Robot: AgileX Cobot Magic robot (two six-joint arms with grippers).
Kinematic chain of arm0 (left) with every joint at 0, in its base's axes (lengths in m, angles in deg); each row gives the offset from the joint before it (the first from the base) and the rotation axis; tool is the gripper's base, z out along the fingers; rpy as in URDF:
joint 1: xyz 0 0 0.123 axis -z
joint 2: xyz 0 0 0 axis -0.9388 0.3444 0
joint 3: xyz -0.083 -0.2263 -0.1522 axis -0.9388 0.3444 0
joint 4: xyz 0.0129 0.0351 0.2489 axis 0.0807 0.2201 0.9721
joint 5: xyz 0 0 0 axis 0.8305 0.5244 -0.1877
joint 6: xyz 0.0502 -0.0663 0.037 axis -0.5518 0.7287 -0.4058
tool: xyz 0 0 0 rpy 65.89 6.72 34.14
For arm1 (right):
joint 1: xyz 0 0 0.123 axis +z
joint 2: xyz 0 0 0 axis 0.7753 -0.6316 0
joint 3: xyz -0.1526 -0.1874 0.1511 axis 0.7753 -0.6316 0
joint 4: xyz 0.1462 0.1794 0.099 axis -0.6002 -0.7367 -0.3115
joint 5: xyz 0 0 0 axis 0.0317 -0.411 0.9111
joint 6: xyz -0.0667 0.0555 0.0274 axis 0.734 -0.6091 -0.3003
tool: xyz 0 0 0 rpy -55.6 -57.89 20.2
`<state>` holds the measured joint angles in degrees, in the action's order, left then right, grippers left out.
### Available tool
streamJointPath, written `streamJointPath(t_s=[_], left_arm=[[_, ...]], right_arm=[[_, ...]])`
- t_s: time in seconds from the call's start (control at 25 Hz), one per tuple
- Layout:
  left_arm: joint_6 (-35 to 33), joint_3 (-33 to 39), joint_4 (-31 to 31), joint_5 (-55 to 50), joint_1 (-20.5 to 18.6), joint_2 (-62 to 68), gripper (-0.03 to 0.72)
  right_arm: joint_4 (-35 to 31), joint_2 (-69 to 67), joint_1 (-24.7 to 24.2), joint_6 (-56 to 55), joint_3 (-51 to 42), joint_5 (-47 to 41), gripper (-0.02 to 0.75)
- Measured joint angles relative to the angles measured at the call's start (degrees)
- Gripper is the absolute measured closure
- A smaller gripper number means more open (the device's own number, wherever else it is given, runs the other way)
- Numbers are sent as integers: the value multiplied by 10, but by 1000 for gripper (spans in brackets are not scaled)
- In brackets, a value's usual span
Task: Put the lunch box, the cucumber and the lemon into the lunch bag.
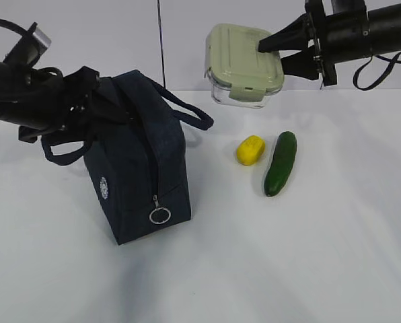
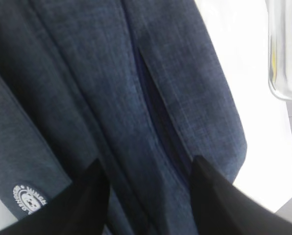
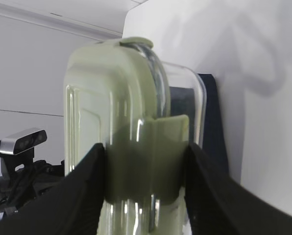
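Observation:
The dark navy lunch bag (image 1: pixel 136 168) stands tilted on the white table, its zipper ring pull (image 1: pixel 160 215) hanging low at the front. My left gripper (image 1: pixel 79 101) is partly open around the bag's top fabric by the handles. In the left wrist view that fabric (image 2: pixel 136 73) fills the space between the fingers of the left gripper (image 2: pixel 148 181). My right gripper (image 1: pixel 273 57) holds the lunch box (image 1: pixel 244 64) in the air at the back, shut across its sage-green lid and clear base (image 3: pixel 116 98). The lemon (image 1: pixel 250 149) and cucumber (image 1: pixel 281 163) lie side by side on the table.
A loop handle (image 1: pixel 190 111) sticks out from the bag toward the lunch box. A dark slit (image 2: pixel 156 107) runs along the bag's zipper line. The white table (image 1: pixel 308 256) extends in front of and right of the bag.

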<state>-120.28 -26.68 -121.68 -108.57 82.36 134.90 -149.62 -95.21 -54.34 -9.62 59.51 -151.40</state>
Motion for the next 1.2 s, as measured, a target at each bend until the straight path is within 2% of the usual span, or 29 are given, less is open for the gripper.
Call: streamJointPath(t_s=[0.44,0.76,1.2], left_arm=[[-2,-1,-9,-8,-8,0,347],[-6,-1,-9,-45,-51,-3,354],[-12,-1,-9,-42,-52,-4,382]], right_arm=[[-9,0,50,-1,0,-1,387],[-16,0,56,-1,0,-1,387],[-26,3,73,-1,11,-1,387]])
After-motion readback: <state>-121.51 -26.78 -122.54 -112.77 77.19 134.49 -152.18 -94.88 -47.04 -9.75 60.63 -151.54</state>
